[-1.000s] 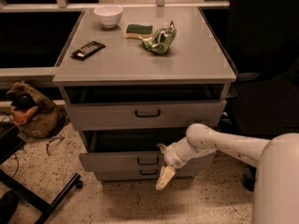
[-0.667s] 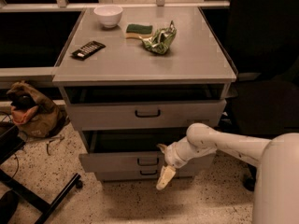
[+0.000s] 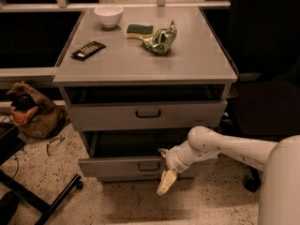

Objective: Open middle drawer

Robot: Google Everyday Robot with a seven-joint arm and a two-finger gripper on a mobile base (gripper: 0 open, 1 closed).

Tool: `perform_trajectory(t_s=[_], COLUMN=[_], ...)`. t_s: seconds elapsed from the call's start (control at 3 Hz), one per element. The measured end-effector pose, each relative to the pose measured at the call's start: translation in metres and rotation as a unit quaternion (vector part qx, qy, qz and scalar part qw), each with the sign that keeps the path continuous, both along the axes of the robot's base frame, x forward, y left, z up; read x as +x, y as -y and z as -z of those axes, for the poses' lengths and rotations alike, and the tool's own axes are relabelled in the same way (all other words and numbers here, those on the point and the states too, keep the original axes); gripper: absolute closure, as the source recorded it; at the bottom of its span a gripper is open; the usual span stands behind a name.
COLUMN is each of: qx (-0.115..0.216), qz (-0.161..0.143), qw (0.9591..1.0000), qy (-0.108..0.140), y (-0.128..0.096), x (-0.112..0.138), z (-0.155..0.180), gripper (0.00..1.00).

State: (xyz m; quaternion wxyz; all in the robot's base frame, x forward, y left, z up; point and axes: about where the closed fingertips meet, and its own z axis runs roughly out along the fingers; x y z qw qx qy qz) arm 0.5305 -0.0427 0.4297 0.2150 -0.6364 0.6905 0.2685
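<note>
The grey cabinet [image 3: 140, 62] shows two drawer fronts with black bar handles. The upper drawer [image 3: 108, 116] stands slightly out. Below it the middle drawer [image 3: 108, 167] is pulled further out, with a dark opening above its front, and its handle [image 3: 148, 166] shows at the centre. My gripper [image 3: 164, 168] is at the drawer's front just right of the handle. One pale finger [image 3: 167, 182] hangs below the front's lower edge and the other tip [image 3: 162, 151] pokes above its top edge, so the fingers stand apart. The lowest drawer is hidden under the pulled-out front.
On the cabinet top lie a white bowl [image 3: 108, 15], a green-yellow sponge [image 3: 139, 30], a crumpled green bag [image 3: 161, 40] and a black snack bar. A brown bag [image 3: 33, 111] lies on the floor at left. A black stand leg [image 3: 42, 198] crosses the lower left. A dark chair [image 3: 262, 78] stands at right.
</note>
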Motion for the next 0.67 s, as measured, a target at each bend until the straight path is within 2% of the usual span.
perform_trajectory(t_s=[0.33, 0.67], qx=[-0.012, -0.022], qz=[-0.021, -0.024], qw=[0.9996, 0.9990], qy=[-0.015, -0.030], y=[-0.012, -0.014], x=[-0.005, -0.015], z=[0.003, 0.003], gripper=[0.00, 0.00])
